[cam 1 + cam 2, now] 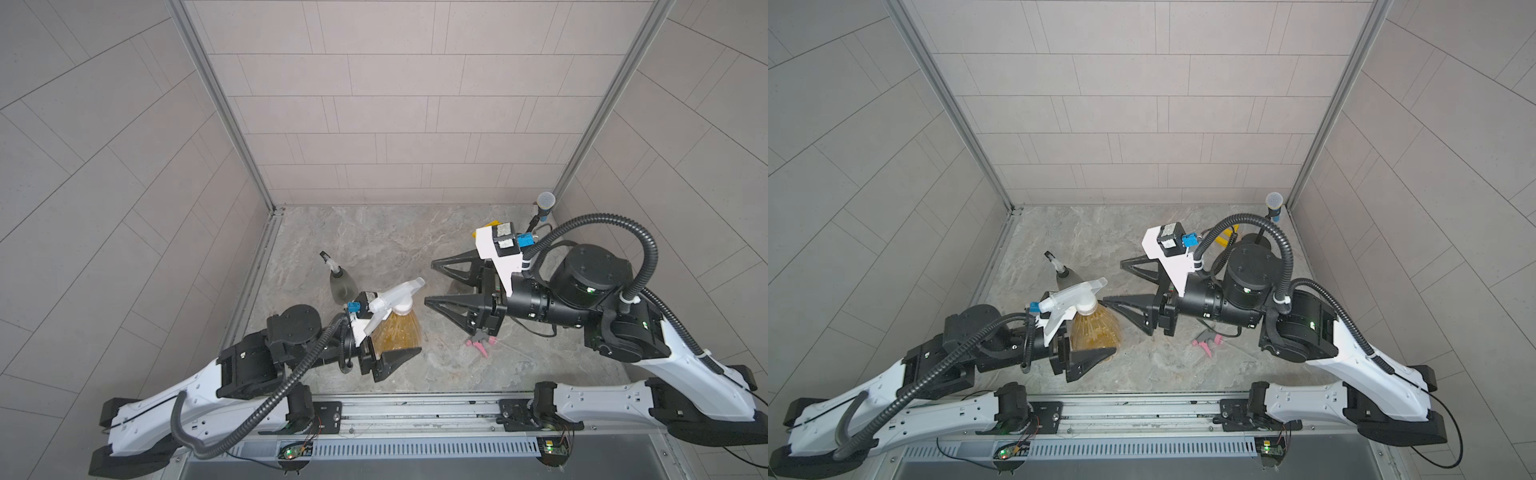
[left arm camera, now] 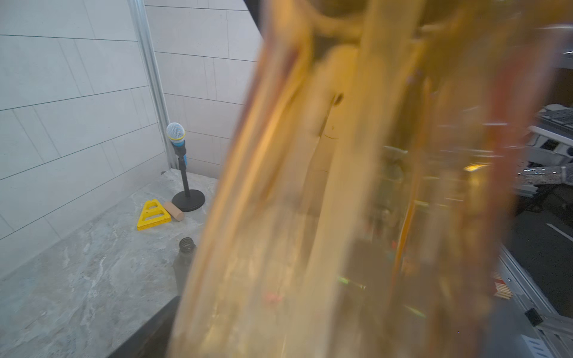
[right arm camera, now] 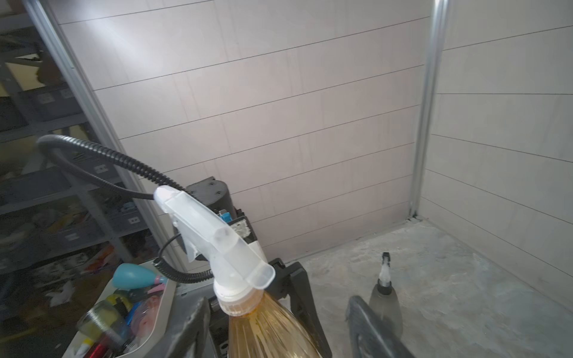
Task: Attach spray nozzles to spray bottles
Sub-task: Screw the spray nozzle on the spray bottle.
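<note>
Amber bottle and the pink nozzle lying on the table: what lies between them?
Nothing. In both top views, the table between the amber bottle and the pink nozzle is bare marble.

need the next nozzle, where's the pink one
In both top views the pink nozzle lies on the table by the right gripper, right of the amber bottle.

Left arm (image 1: 174, 399) low, left fingers (image 1: 395, 359) clamped round amber bottle (image 1: 397, 332), right arm (image 1: 681, 357) bent inward, right fingers (image 1: 482, 313) spread wide
</note>
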Available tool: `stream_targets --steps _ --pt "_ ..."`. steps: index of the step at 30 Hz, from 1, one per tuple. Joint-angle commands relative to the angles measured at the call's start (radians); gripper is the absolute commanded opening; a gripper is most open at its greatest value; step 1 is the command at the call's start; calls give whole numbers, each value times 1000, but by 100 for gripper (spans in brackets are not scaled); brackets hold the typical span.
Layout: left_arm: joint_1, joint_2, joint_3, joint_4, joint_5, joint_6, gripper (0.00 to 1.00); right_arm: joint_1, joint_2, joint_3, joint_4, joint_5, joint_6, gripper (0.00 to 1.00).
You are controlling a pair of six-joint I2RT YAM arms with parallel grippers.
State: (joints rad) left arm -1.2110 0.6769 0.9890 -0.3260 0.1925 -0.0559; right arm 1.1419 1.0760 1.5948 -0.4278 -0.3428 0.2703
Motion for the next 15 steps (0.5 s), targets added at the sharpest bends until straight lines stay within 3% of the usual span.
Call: stream_targets --steps 1,15 --pt "4 -17 10 53 79 -14 0 -10 47 38 -22 -227 -12 69" --pt "4 -24 6 48 70 -19 0 23 94 52 11 -204 4 48"
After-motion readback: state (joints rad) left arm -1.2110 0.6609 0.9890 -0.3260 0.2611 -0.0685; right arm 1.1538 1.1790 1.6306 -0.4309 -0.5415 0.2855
